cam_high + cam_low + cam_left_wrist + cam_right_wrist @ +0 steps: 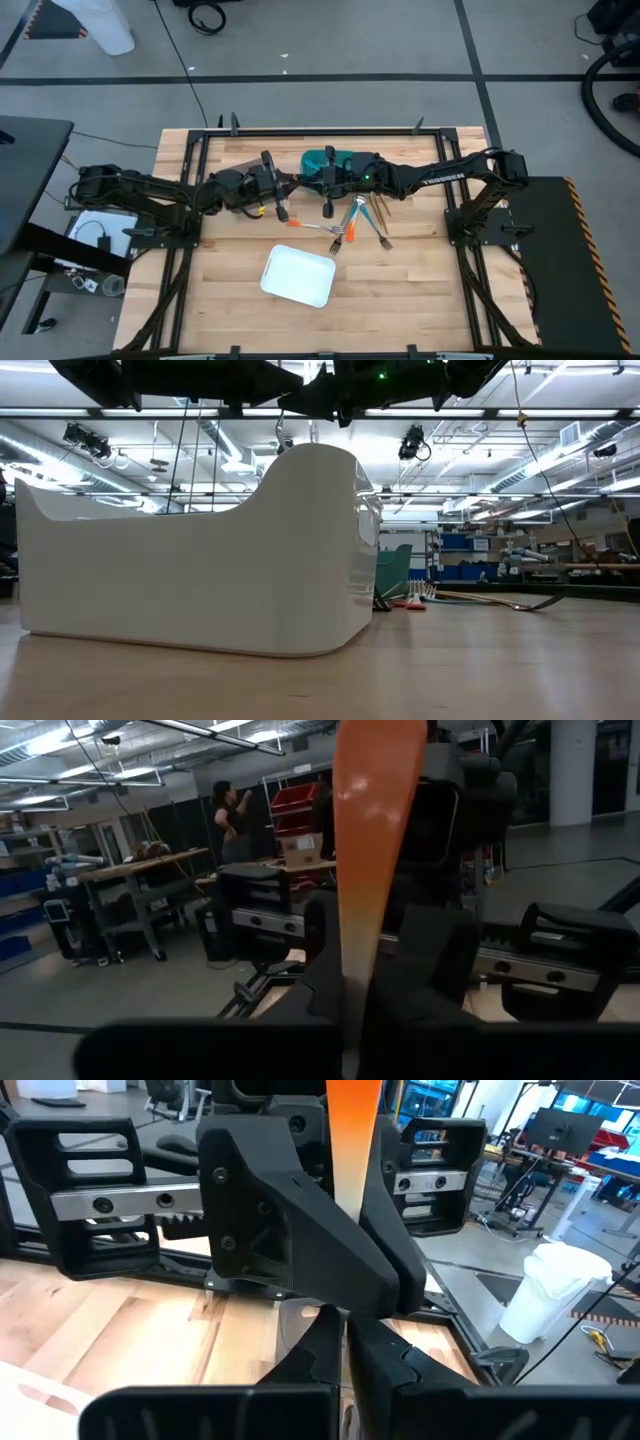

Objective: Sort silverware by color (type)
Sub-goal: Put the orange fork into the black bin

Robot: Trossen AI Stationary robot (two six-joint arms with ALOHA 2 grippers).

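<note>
An orange-handled piece of silverware (375,840) stands upright in the air over the table's middle, its wide handle end up. My left gripper (290,187) comes from the left and my right gripper (310,185) from the right. They meet at it, both level and both shut. More silverware (358,225), with orange, teal and gold handles, lies flat in a loose pile on the wood near the middle. In the low view that pile (420,598) shows beyond the tray. My left gripper pinches the orange handle's narrow lower part (350,1010) between its two fingers, coming level from the table's left and lying across it. The handle rises upright above the fingers, clear of the table. My right gripper is shut lower on the same piece, level from the table's right. The left fingers (300,1230) stand just above its own, and the orange handle (352,1140) rises behind them. The spot where it grips is hidden.
A white square tray (298,275) sits toward the near edge and fills the low view (200,560). A teal bin (325,160) stands just behind the grippers. Black frame rails run around the wooden table.
</note>
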